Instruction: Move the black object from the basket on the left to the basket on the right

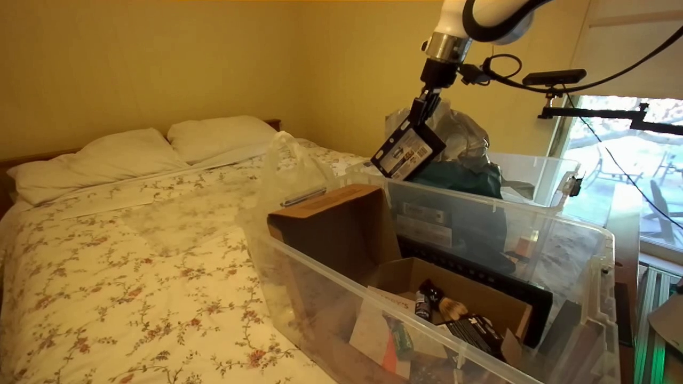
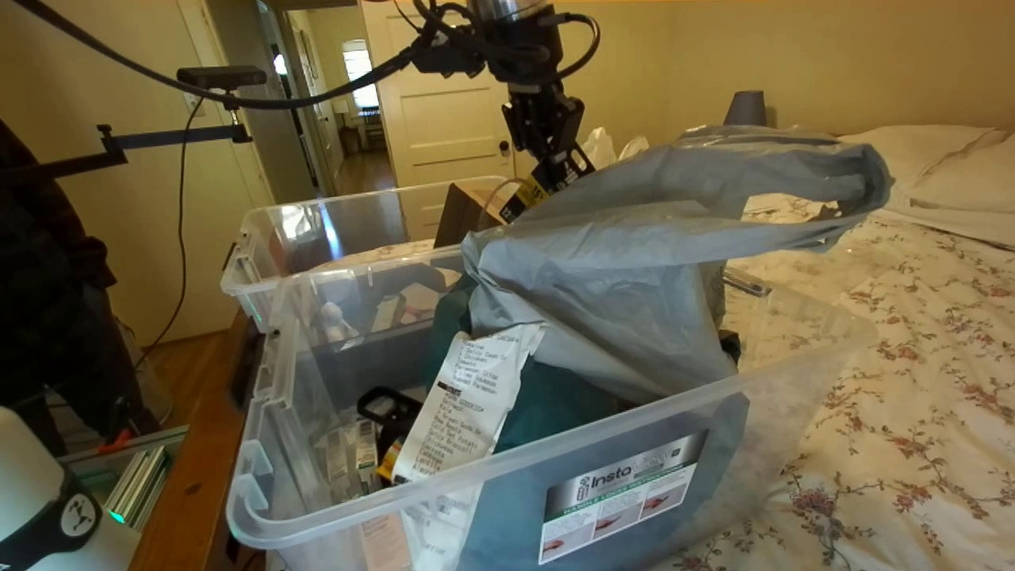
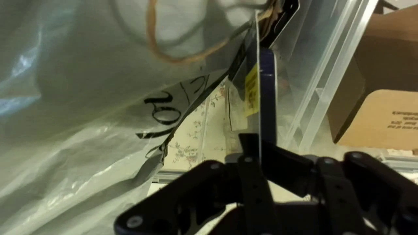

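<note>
In an exterior view, the pincer (image 1: 420, 113) is pointing down and pinching the black package (image 1: 408, 149) by its top end, the jaws standing nearly together. The flat, oblong package, carrying a pale printed label (image 1: 411, 156), is hanging tilted near the rim of the nearer clear bin (image 1: 600, 277); whether its lowest corner is touching that rim, I cannot tell. Behind the package, a crumpled gray bag (image 1: 461, 130) is bulging out of the farther clear bin (image 1: 533, 170). In the nearer bin a tall brown cardboard box (image 1: 341, 229) is standing next to a lower open carton (image 1: 480, 287), where a soft-bristled brush (image 1: 452, 308) is lying. Flowered bedding (image 1: 160, 298) is spreading alongside. In an exterior view, the gray bag is rising in front of the package, covering part of it and leaving a yellow-and-black portion showing; a long, creased paper receipt (image 2: 468, 404) is hanging beside dark green material (image 2: 559, 408), and a printed sticker (image 2: 622, 493) is showing on the smooth plastic wall below. In the wrist view, the pincer's dark fingers (image 3: 287, 160) are gripping the package, which is appearing edge-on as a thin upright line; the shiny, wrinkled bag is filling the left side, and translucent bin rims (image 3: 340, 71) are running slantwise along the right.
</note>
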